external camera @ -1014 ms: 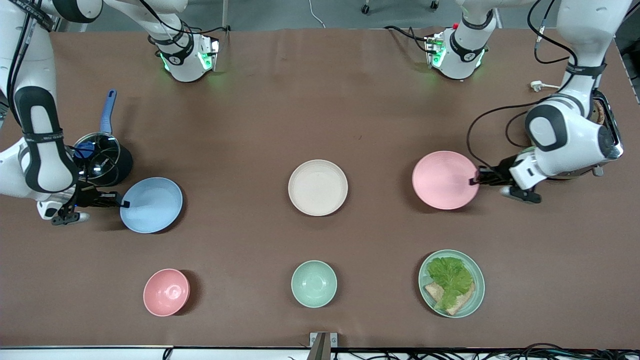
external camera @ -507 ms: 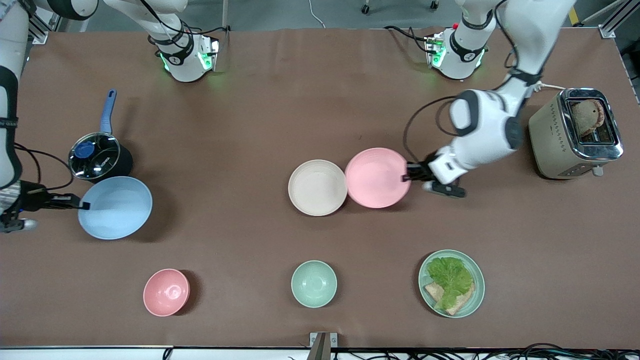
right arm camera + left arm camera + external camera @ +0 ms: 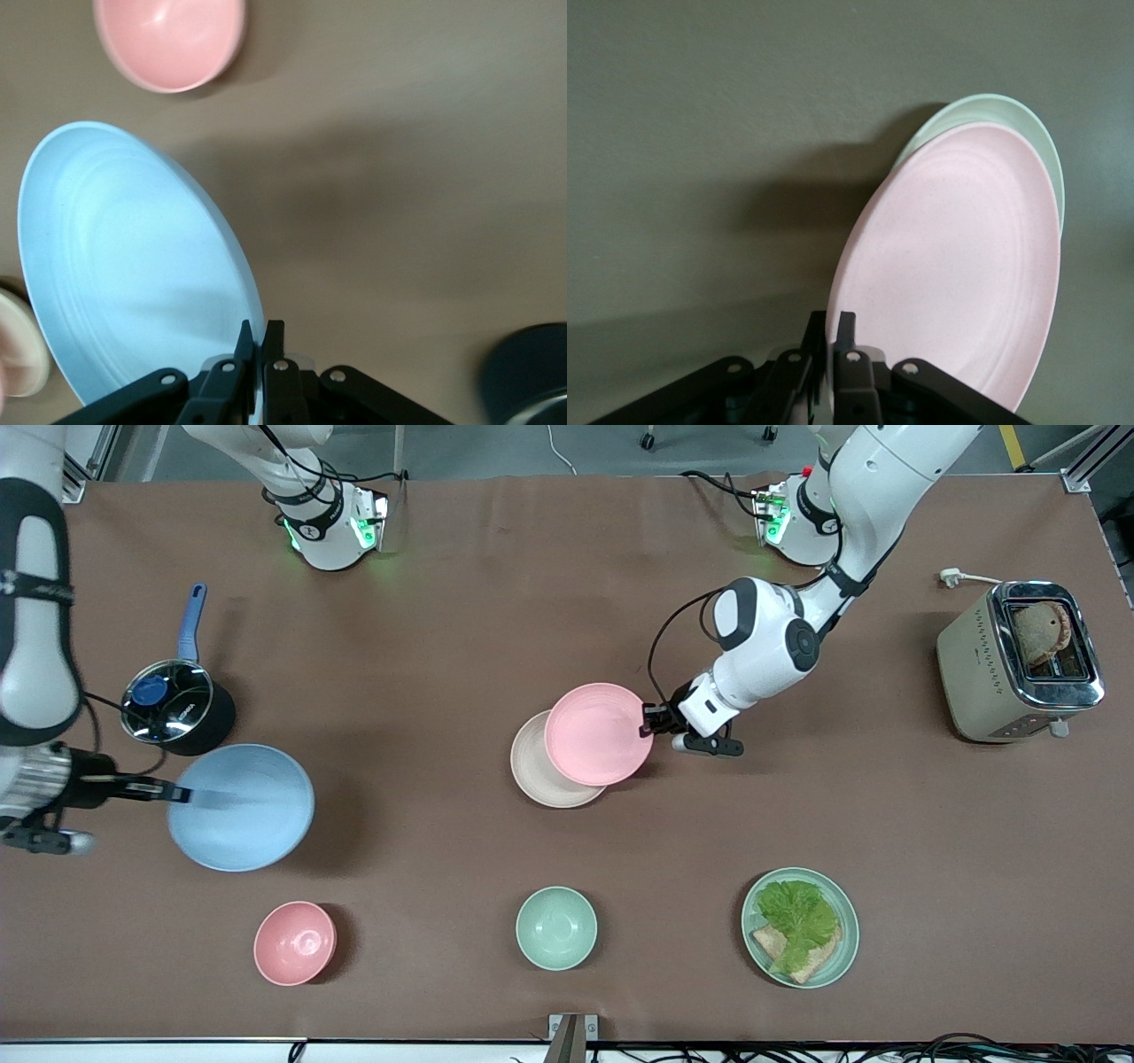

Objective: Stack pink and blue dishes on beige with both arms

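My left gripper [image 3: 648, 724] is shut on the rim of the pink plate [image 3: 598, 733], which hangs over most of the beige plate [image 3: 532, 775] at the table's middle. In the left wrist view the pink plate [image 3: 957, 266] covers the beige plate [image 3: 1028, 124] except for a thin crescent, and the left gripper [image 3: 834, 332] pinches the pink rim. My right gripper [image 3: 177, 793] is shut on the rim of the blue plate [image 3: 241, 808], held in the air toward the right arm's end. The right wrist view shows the blue plate [image 3: 133, 266] clamped in the right gripper [image 3: 263, 341].
A dark pot [image 3: 177, 707] with a blue handle stands beside the blue plate. A small pink bowl [image 3: 295, 942], a mint-green bowl [image 3: 556, 927] and a mint-green plate with lettuce and bread [image 3: 800, 927] line the edge nearest the front camera. A toaster [image 3: 1019, 662] sits at the left arm's end.
The left gripper carried the pink plate from the left arm's end to over the beige plate. The right gripper lifted the blue plate off the table.
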Robot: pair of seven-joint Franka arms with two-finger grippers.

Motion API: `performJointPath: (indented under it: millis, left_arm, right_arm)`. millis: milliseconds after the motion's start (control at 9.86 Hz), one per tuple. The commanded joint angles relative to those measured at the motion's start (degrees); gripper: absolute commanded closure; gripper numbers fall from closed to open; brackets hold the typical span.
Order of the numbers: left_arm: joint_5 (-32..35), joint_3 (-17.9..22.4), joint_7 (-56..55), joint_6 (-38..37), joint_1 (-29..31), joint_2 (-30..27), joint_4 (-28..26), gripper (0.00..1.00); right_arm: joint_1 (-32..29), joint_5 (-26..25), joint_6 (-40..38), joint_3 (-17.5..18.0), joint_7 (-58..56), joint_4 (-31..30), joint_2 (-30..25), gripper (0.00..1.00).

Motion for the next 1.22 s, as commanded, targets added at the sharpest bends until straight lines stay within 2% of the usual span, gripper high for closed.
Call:
performJointPath:
  millis: [0,203,304,507,609,710,812,913,1014,1116]
  left_arm:
    - [1.0,-0.1,-0.3,3.8,-1.9,6.3,2.8,0.97]
    - [1.0,-0.1,-0.3,3.9,-3.1,6.5,3.3,0.91]
    - [0.9,-0.1,-0.3,3.9,-3.4,7.2,4.0,0.77]
    - [1.0,0.0,-2.4,3.9,-3.5,8.0,7.7,0.25]
    - [1.0,0.2,-2.4,3.9,-3.6,7.7,8.8,0.06]
    - [1.0,0.6,-2.2,3.7,-3.4,5.6,8.5,0.00]
    - [1.1,1.9,-2.0,3.4,-3.3,2.6,7.1,0.00]
    - [3.1,4.2,-1.9,3.4,-3.4,-1.2,4.3,0.00]
    - [5.9,7.3,-1.5,1.7,-3.2,-5.1,1.6,0.00]
    - [9.6,11.0,-1.1,-5.6,-3.2,-7.7,1.7,0.00]
  right_arm:
    - [-0.5,-1.6,7.7,8.0,9.9,-10.5,-6.2,0.99]
    - [-0.6,-1.8,16.9,15.8,17.8,-18.0,-8.3,0.99]
    - [-0.5,-1.8,18.0,18.5,20.9,-19.4,-8.2,0.99]
    - [-0.3,-1.8,20.2,24.7,25.6,-22.3,-8.0,0.99]
    - [-0.3,-1.7,22.7,27.5,28.0,-23.8,-8.0,0.99]
    - [-0.2,-1.8,26.9,29.8,29.9,-25.4,-7.8,0.99]
    - [-0.1,-1.8,31.2,32.7,32.4,-26.8,-6.8,0.99]
    - [0.7,-1.8,34.6,35.2,34.3,-27.6,-4.7,0.99]
    - [2.5,-1.8,36.2,36.0,36.2,-27.8,-3.1,0.99]
    - [3.9,-1.7,37.0,36.1,36.7,-28.1,-2.6,0.99]
